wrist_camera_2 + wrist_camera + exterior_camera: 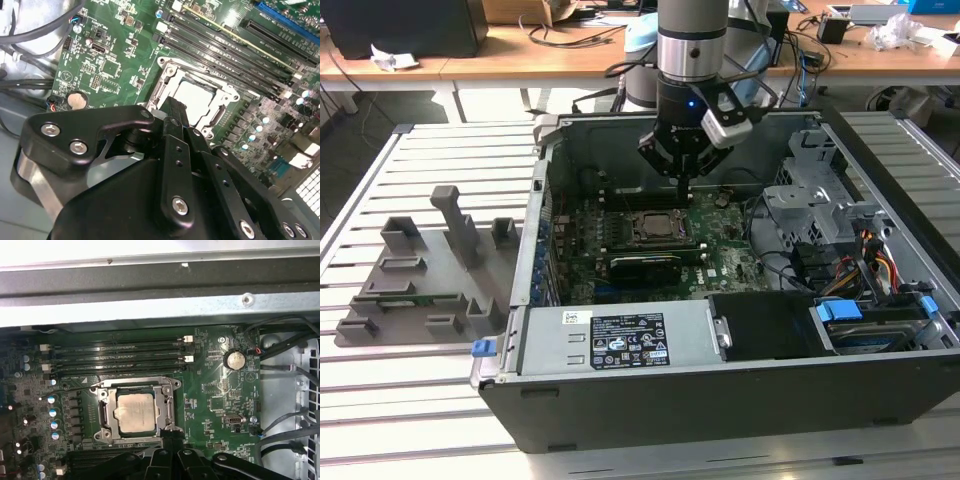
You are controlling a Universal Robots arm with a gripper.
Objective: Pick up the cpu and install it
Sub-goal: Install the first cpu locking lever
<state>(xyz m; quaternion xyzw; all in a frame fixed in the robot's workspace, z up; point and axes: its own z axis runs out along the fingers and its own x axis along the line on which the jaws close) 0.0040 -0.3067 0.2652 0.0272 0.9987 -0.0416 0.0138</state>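
One arm reaches down into the open computer case (pixel 880 200), its black gripper (pixel 682 172) hanging just above the green motherboard (pixel 720 262). Directly beneath and slightly ahead of the fingertips sits the cpu (pixel 134 413), a flat square chip with a dull silvery metal top, lying level inside the metal-framed socket (pixel 106 412); in the second wrist view the cpu (pixel 196 97) shows as a pale square just past the finger ends. The fingers (pixel 172 117) are matte black bars studded with screws, drawn close together with nothing visible between them, and they appear to stand clear of the chip, though the gap is hard to judge. Beyond the socket from the gripper run four long dark memory slots (pixel 115 359) with white end clips. Off to one side of the gripper lies a round silver coin battery (pixel 233 360), with black cables (pixel 285 370) nearby. Well away from the gripper, outside the case on the slatted metal table (pixel 440 400), rests a grey plastic holder tray (pixel 420 280) with upright blocks.
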